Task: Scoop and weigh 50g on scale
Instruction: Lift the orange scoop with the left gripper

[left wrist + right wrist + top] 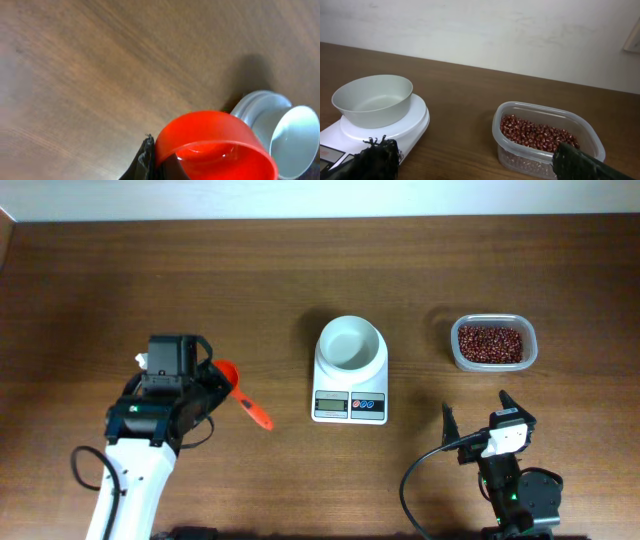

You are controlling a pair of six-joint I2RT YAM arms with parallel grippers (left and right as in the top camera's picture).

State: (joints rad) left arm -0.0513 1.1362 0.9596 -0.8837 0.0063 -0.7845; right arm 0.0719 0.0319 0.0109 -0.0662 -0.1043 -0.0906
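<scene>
The white scale [350, 406] stands mid-table, its round bowl [350, 345] empty. My left gripper [214, 384] sits to its left, shut on an orange-red scoop [243, 400] whose handle points toward the front right. In the left wrist view the scoop's empty cup [210, 145] fills the lower frame beside one dark finger [146, 159]; the other finger is hidden, and the scale bowl [295, 140] shows at the right. The reddish-brown beans [491, 343] lie in a clear tub [531, 338] at the right. My right gripper [477, 407] is open in front of it, with nothing between its fingers.
In the right wrist view the scale [412, 125] is at the left and the tub of beans [545, 136] at the right, with bare wood between them. A pale wall [495, 35] rises behind the table's far edge.
</scene>
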